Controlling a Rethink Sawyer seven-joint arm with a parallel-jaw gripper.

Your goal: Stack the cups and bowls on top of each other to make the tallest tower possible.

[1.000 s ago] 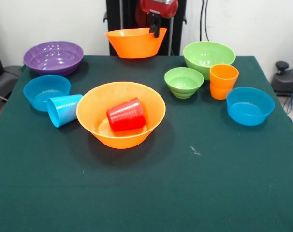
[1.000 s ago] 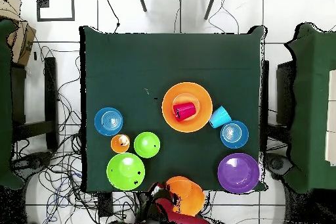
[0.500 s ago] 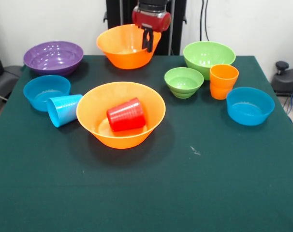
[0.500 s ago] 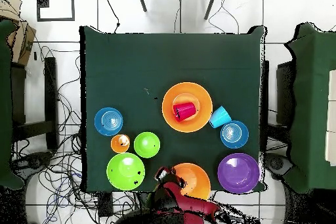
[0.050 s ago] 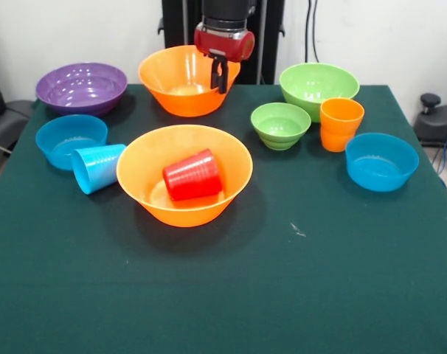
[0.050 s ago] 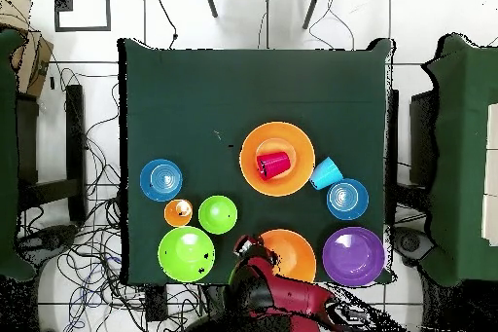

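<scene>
On the green table, near its middle, a large orange bowl with a red cup lying on its side inside. At the far edge, a second orange bowl, its rim pinched by the gripper, seemingly resting on the cloth. Beside it, a purple bowl and a large green bowl. Nearer, two blue bowls, well apart. Just beside the large green one, a small green bowl and an upright orange cup. Tipped against the middle bowl, a light blue cup.
</scene>
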